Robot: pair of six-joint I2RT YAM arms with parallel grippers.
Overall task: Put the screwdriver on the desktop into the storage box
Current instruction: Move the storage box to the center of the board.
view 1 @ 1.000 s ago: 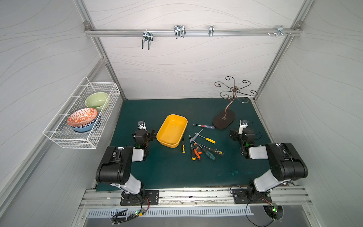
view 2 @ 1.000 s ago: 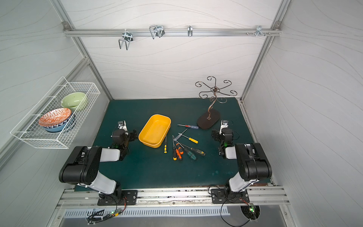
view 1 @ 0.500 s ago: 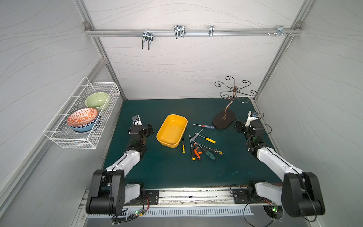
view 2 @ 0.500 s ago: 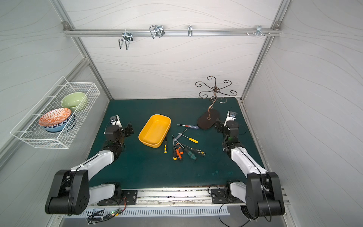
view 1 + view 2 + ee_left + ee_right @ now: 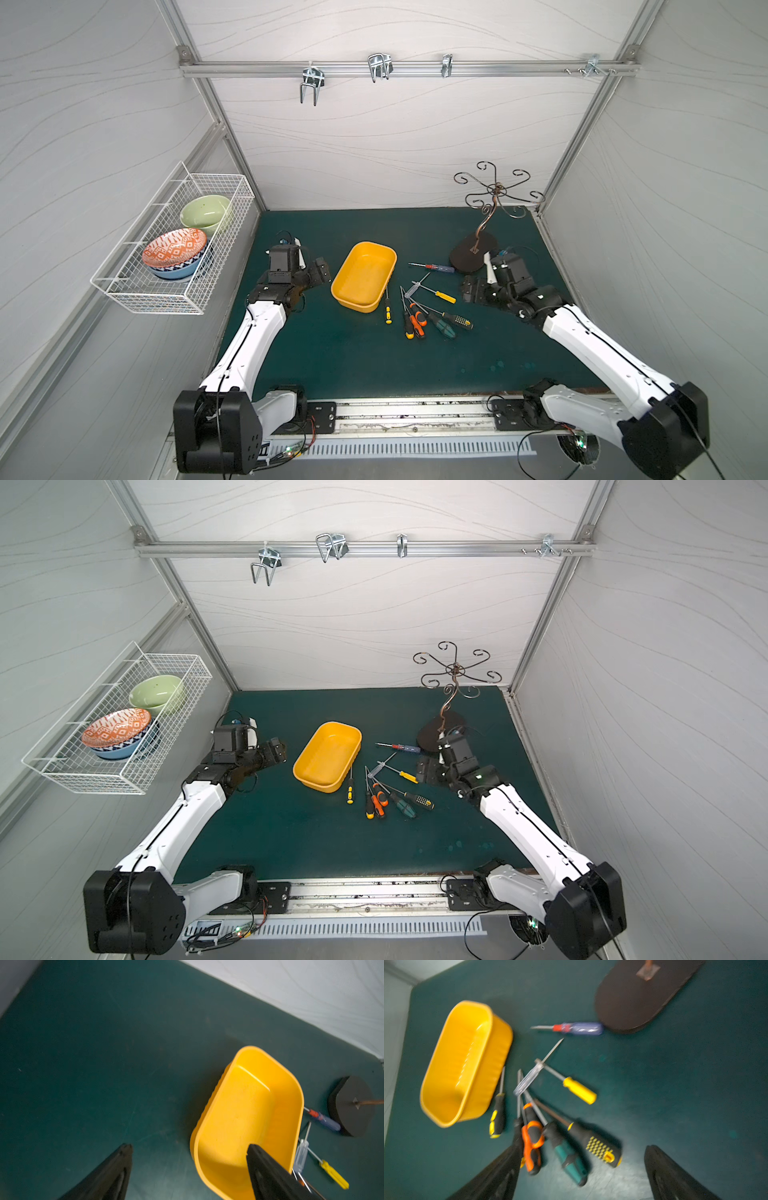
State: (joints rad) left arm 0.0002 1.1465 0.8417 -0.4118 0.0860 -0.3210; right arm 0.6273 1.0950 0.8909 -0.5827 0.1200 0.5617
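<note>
Screwdrivers [image 5: 417, 322] lie loose on the desktop [image 5: 332, 365] in a top view, at four o'clock from the empty storage box [image 5: 363, 274]. The left gripper [image 5: 321, 272] sits at the box's nine o'clock, and the right gripper [image 5: 468, 291] at its three. Left wrist: jaws spread, nothing held, storage box [image 5: 239, 1115] just ahead. Right wrist: blurry, jaws spread above the screwdrivers [image 5: 579, 1093], nothing grasped.

The desktop [image 5: 332, 361] carries the box [image 5: 363, 274] near its middle, screwdrivers [image 5: 417, 323] strewn just beside it, and a stand [image 5: 467, 255] toward the back right corner.
</note>
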